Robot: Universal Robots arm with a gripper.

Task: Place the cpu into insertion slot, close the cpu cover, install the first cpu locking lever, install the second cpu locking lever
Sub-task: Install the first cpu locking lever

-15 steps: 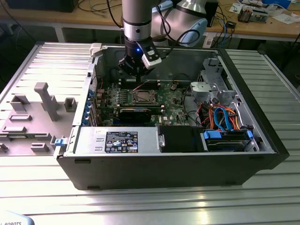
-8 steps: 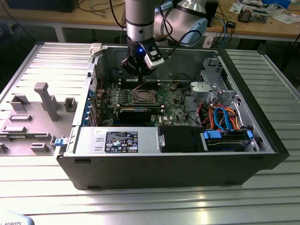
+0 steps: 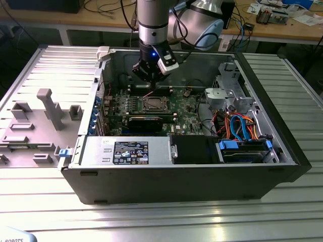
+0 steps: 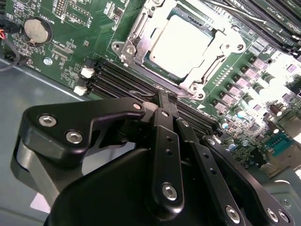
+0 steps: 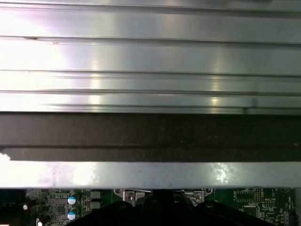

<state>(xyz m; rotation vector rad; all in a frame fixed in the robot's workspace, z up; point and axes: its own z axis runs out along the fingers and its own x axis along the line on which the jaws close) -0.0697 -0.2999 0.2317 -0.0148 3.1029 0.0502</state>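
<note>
Hovering above cpu (image 4: 182, 43) — gripper (image 4: 168, 98) seemingly closed

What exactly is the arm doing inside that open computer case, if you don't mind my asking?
The arm's gripper hangs just above the motherboard, beside the insertion slot. The cpu already sits in the slot, and the cpu cover lies closed around it. The gripper's fingers are together and hold nothing.

Your second wrist view cuts the cpu cover (image 4: 155, 35) off at 12 o'clock, and the gripper (image 4: 168, 100) body hides the board from 6 o'clock. In the exterior view, the cpu (image 3: 153, 104) is too small to judge seating, and you cannot tell the levers' state.
</note>
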